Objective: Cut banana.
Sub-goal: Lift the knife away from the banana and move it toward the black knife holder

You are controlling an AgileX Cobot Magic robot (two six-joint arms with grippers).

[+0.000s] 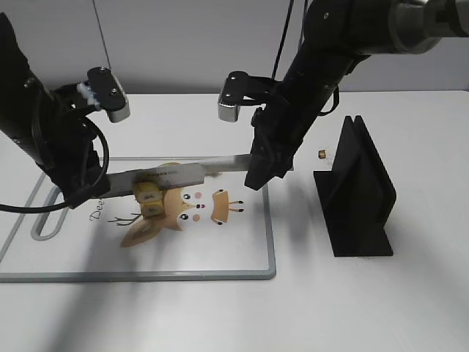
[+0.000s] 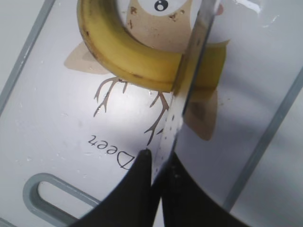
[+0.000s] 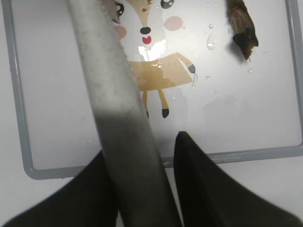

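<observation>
Yellow banana sat under the knife; neither claw gripped the banana, you risked slipping sideways.

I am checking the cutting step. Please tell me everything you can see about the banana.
The banana is small, curved and yellow, with small brown specks on its peel. It lies on the white cutting board, over the orange deer print. The knife stands edge-down across it, near one end, so a short piece shows on the far side of the blade. No gripper touches the banana. Its stem end is out of the left wrist view.
</observation>
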